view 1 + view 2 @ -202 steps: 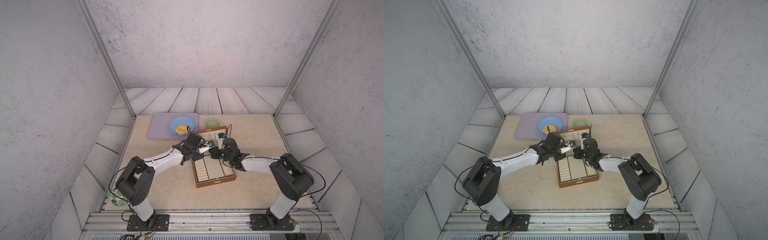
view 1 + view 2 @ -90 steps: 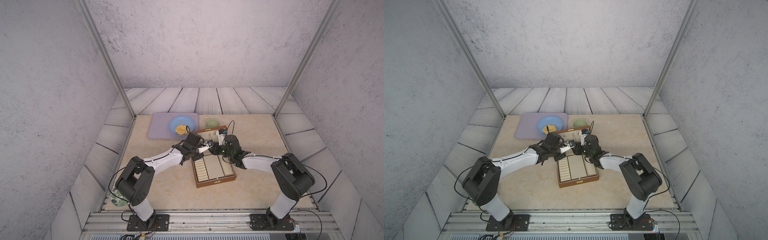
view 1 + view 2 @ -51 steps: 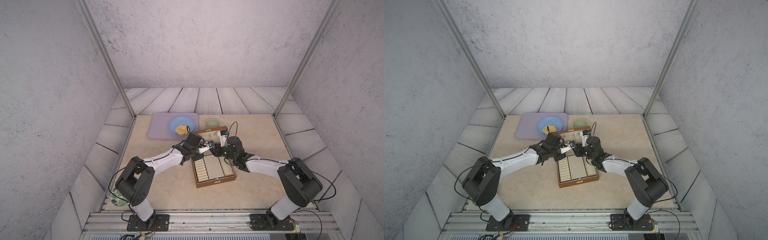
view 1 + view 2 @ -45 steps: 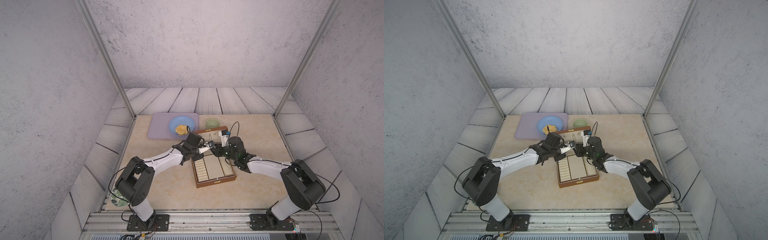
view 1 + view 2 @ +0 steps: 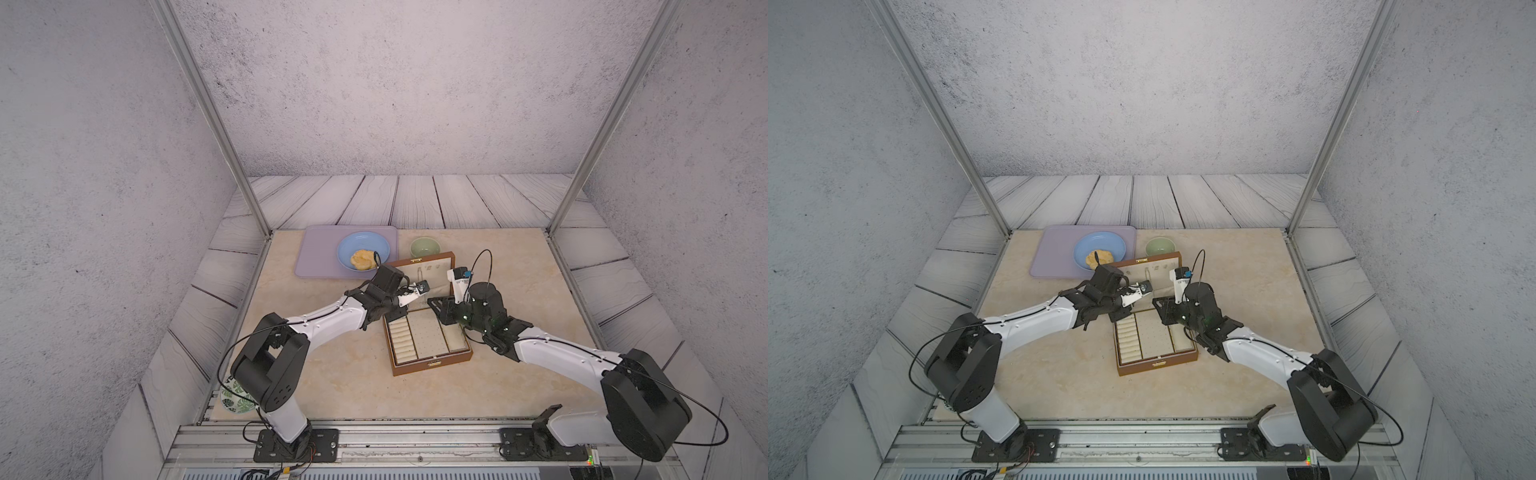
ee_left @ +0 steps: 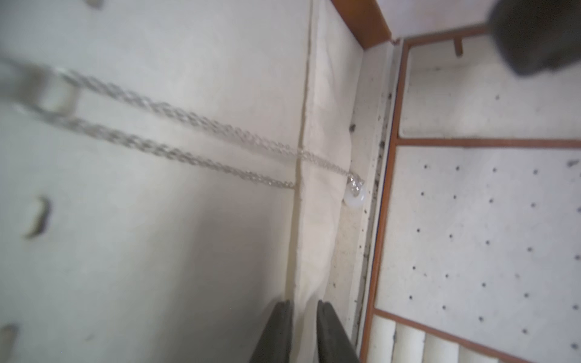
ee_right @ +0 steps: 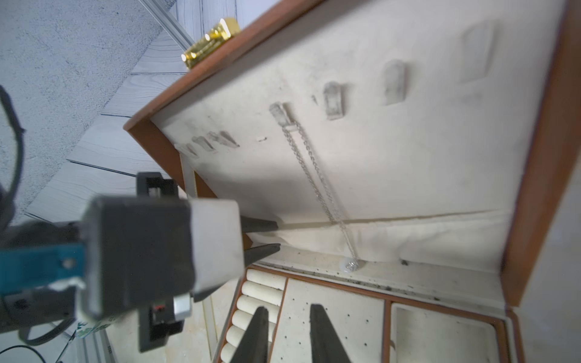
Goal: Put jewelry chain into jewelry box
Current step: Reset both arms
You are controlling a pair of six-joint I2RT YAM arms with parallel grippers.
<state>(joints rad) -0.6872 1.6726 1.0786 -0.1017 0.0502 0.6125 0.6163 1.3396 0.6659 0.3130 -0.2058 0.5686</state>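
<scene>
The jewelry chain [image 6: 201, 121] hangs from a hook [image 7: 279, 113] in the jewelry box [image 7: 534, 157], so the left gripper [image 7: 277, 235] and right gripper [image 7: 289, 309], fingers apart and empty, should retreat without snagging it.

Both top views look steeply down from high above the near edge, taking in the whole counter [image 5: 353, 395] and almost the same scene. The left wrist camera sits very close to the lid lining of the box [image 6: 371, 19]. The right wrist camera, farther back, faces that same lid, with the left gripper [image 7: 278, 235] at frame left.
</scene>
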